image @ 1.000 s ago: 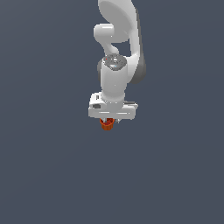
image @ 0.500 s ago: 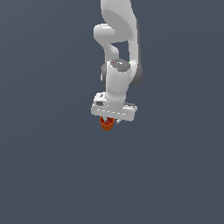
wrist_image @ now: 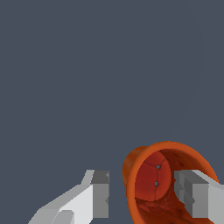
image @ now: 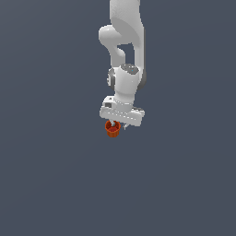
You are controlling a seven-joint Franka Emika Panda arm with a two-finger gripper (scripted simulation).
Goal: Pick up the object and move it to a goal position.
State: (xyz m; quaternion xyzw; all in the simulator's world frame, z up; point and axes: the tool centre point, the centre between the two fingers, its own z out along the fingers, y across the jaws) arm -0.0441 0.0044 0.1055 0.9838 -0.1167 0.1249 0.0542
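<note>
Looking out from the wrist cam first: the claw [wrist_image: 142, 199] sits around the orange-red cup [wrist_image: 164, 183], one finger [wrist_image: 99, 192] outside the cup wall and the other finger [wrist_image: 194, 194] reaching in over the rim (so it seems to loosely straddle one side of the wall, not span the whole cup). A gap shows between the outer finger and the cup's wall in that view, so the pads aren't pressing on it; my read is open w/ the cup not in its grip. The cup looks tilted w/ its mouth turned toward the cam, inside and base visible. That tilt comes from the wrist cam's own slant, since the cup itself is upright.

Farther out, the exterior view shows the cup [image: 112, 128] standing unheld just under the white claw [image: 117, 125], toward the exterior view's left of the hand, w/ the arm [image: 124, 55] coming down from above.

Room: nothing else in either view, only plain dark grey all around, no edges, no obstacles, no goal marker I can see. No desk surface or shadow is distinguishable, but the cup, unheld, must be resting on something. Any direction looks open for moving; main risk, as I judge it, is the cup slipping from such a narrow hold.
</note>
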